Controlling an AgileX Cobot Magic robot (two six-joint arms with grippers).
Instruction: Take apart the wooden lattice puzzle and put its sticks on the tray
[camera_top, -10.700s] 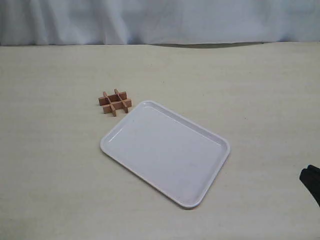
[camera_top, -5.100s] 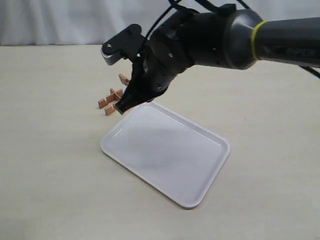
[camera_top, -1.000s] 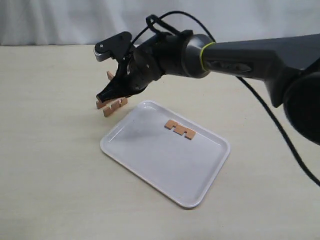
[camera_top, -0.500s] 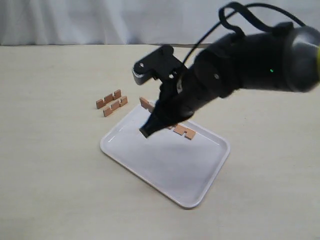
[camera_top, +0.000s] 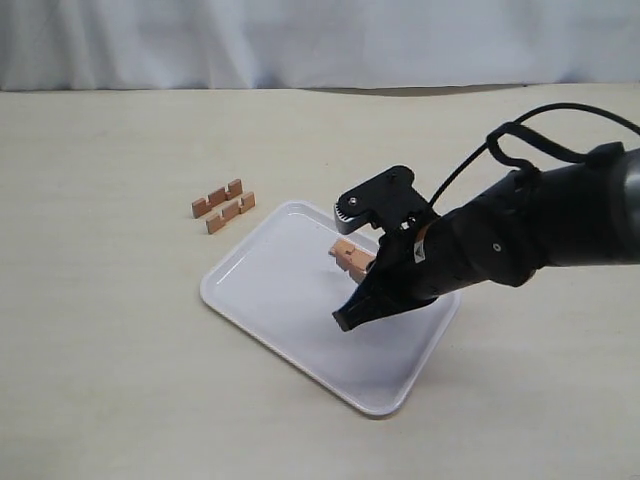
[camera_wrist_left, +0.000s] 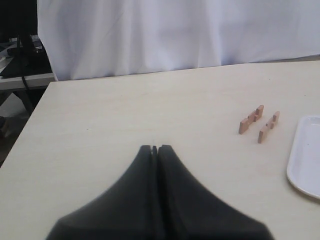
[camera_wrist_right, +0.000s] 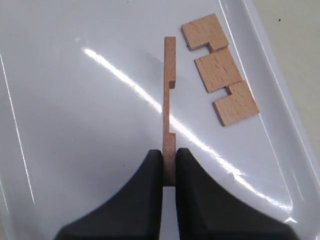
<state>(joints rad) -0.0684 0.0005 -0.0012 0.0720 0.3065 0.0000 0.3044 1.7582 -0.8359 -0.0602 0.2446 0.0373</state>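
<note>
The lattice puzzle is apart; only loose sticks show. Two notched sticks (camera_top: 222, 205) stand on edge, side by side, on the table beyond the tray's far left corner, the same pair (camera_wrist_left: 259, 123) showing in the left wrist view. One stick (camera_wrist_right: 220, 69) lies flat on the white tray (camera_top: 270, 300). My right gripper (camera_wrist_right: 169, 162) is shut on another stick (camera_wrist_right: 169, 107), held on edge over the tray (camera_wrist_right: 75, 125) beside the flat one. In the exterior view that gripper (camera_top: 345, 320) hangs over the tray's middle. My left gripper (camera_wrist_left: 155, 149) is shut and empty, over bare table.
A white curtain (camera_top: 300, 40) closes off the back of the beige table (camera_top: 100, 350). The right arm and its cable (camera_top: 520, 230) stretch in from the right over the tray's right side. In the left wrist view the tray's corner (camera_wrist_left: 305, 155) shows.
The right gripper has carried a stick from the tray's far left corner to over the tray's middle and lowered it beside the stick lying there.
</note>
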